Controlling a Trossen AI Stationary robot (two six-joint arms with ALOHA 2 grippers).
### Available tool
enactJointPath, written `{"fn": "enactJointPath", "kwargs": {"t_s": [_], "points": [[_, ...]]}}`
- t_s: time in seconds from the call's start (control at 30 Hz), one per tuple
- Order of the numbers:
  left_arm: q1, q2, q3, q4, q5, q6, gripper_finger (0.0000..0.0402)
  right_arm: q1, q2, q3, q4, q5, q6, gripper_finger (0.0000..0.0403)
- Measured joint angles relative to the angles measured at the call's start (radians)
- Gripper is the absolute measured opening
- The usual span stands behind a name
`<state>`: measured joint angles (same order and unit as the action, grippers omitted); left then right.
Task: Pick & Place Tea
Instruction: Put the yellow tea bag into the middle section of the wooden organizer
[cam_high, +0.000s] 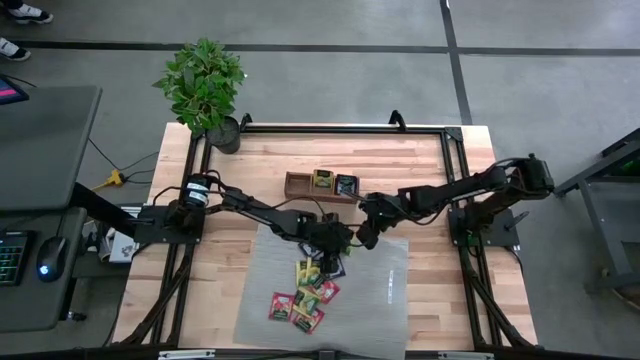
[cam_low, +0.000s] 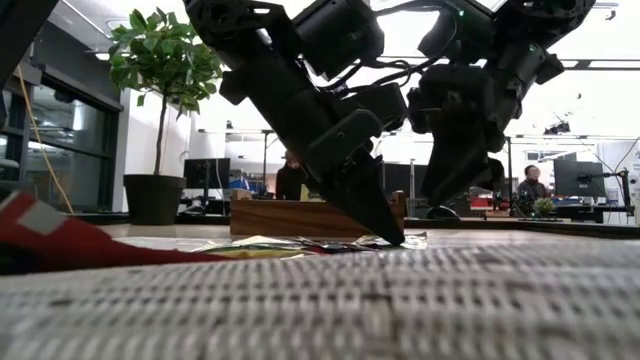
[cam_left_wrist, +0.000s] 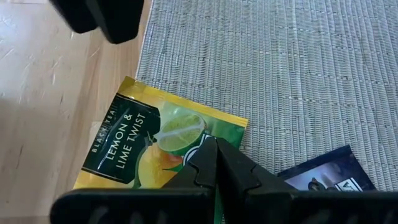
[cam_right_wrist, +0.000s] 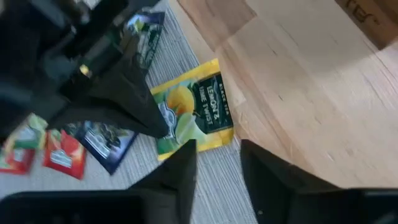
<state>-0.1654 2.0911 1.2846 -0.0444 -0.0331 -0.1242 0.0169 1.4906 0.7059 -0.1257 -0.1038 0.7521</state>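
Observation:
A yellow-and-green tea sachet (cam_left_wrist: 137, 140) marked Lemon & Lime Twist lies flat, part on the grey mat (cam_high: 385, 290) and part on the wooden table. My left gripper (cam_left_wrist: 214, 158) is shut, with its tips down on this sachet. My right gripper (cam_right_wrist: 219, 165) hovers open just beside it, nothing between its fingers. In the high view the two grippers (cam_high: 345, 243) (cam_high: 368, 238) meet at the mat's far edge. Several more tea sachets (cam_high: 302, 292), red, yellow and dark, lie on the mat nearer the front. My left gripper presses its shut fingertips (cam_right_wrist: 163, 132) down on the green part of the sachet (cam_left_wrist: 186, 146), close to one edge. The fingers come slanting down from the table's left side. The sachet lies flat under them on the mat and the wood.
A brown wooden tray (cam_high: 298, 184) with sachets in two compartments stands behind the mat. A dark blue sachet (cam_left_wrist: 323, 174) lies next to my left fingertips, with red ones (cam_right_wrist: 62, 152) beyond. A potted plant (cam_high: 205, 85) stands at the far left corner.

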Motion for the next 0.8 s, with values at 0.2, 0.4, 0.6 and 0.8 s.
{"fn": "enactJointPath", "kwargs": {"t_s": [0.2, 0.4, 0.6, 0.8], "points": [[0.000, 0.000, -0.001, 0.000, -0.004, -0.002, 0.0001, -0.014, 0.005, 0.000, 0.021, -0.007, 0.095, 0.0193], [0.000, 0.000, -0.001, 0.000, -0.007, 0.000, 0.0001, 0.002, 0.077, 0.000, 0.079, -0.019, 0.187, 0.0210], [0.000, 0.000, -0.002, -0.011, -0.008, 0.008, 0.0001, 0.002, 0.101, 0.000, 0.095, -0.012, 0.190, 0.0211], [0.001, 0.000, -0.002, -0.011, -0.010, 0.024, 0.0001, -0.005, 0.101, 0.000, 0.075, -0.017, 0.139, 0.0211]]}}
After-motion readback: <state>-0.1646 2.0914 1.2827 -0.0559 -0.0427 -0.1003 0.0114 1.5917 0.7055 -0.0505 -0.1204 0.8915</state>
